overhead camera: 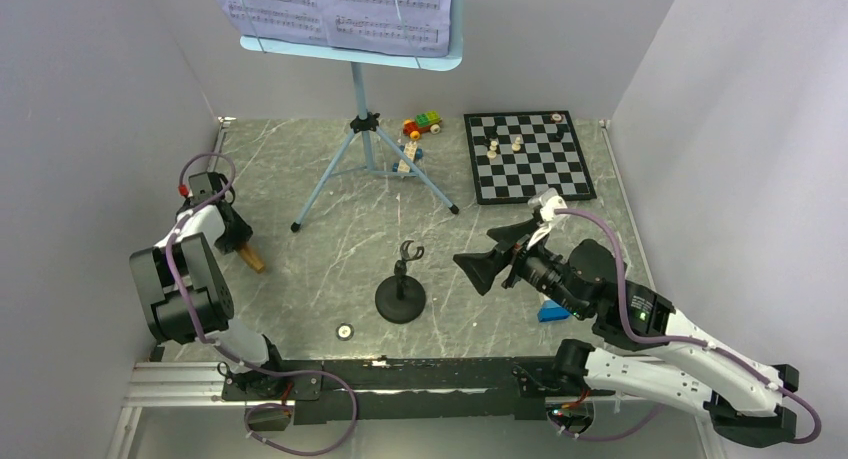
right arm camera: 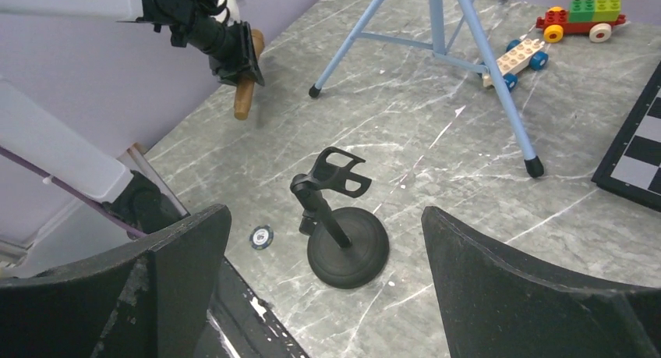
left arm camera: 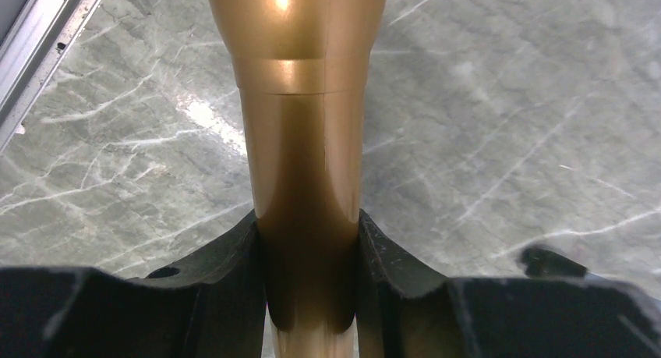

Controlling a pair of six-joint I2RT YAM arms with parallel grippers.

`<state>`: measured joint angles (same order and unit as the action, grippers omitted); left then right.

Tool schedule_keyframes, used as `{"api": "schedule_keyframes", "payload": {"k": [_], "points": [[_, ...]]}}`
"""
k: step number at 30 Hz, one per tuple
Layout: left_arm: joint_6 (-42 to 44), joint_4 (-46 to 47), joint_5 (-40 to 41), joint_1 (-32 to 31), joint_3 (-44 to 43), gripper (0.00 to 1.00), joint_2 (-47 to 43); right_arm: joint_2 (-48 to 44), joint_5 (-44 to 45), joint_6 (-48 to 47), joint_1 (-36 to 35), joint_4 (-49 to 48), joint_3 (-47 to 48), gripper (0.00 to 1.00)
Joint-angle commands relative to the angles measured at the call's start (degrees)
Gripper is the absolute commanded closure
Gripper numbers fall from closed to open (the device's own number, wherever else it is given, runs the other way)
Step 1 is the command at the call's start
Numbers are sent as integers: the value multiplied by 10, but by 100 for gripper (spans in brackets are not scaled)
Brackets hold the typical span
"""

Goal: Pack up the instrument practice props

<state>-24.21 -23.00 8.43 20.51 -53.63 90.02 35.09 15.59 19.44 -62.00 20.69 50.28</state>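
Gold-brown and glossy, the microphone (left arm camera: 304,179) was clamped between the left jaws, its body running straight out from them in the left wrist view. The left arm (overhead camera: 185,279) held it at the left side of the counter (overhead camera: 320,269), close to the wall, tilted with its lower end near the grey marbled surface; whether it touched could not be told.

The right jaws stood wide apart with nothing between them, hovering over the counter just to the right of the small black mic stand (overhead camera: 401,294). That stand stood upright on its round base near the middle of the counter, its clip open at the top and bare. In the right wrist view it appeared between the two dark fingers (right arm camera: 538,295), well apart from the microphone.

Behind it the light-blue music stand (overhead camera: 368,144) stood on its three spread legs at the back of the counter, with white sheet-music pages (overhead camera: 335,9) resting on its desk. A colourful toy brick car (overhead camera: 423,125) lay just right of the tripod, and a white-and-blue brick piece (overhead camera: 408,161) lay against one leg. The chessboard (overhead camera: 528,164) lay at the back right with a few pieces (overhead camera: 517,144) on it. A small round disc (overhead camera: 345,331) lay near the front edge, left of the mic stand.
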Motion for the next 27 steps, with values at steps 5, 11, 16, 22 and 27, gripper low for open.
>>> {"api": "schedule_keyframes", "payload": {"k": [5,11,16,22,27], "points": [[24,23,32,8,7,67,36,-18,29,-10,0,13,-1,2],[22,24,23,8,10,61,63,-26,49,-18,1,33,14,1],[19,20,17,8,4,56,67,-39,60,-25,1,46,28,1],[12,-4,18,8,0,31,56,-34,59,-17,0,48,21,0],[-3,-19,16,8,7,9,4,-30,49,0,0,48,19,0]]}}
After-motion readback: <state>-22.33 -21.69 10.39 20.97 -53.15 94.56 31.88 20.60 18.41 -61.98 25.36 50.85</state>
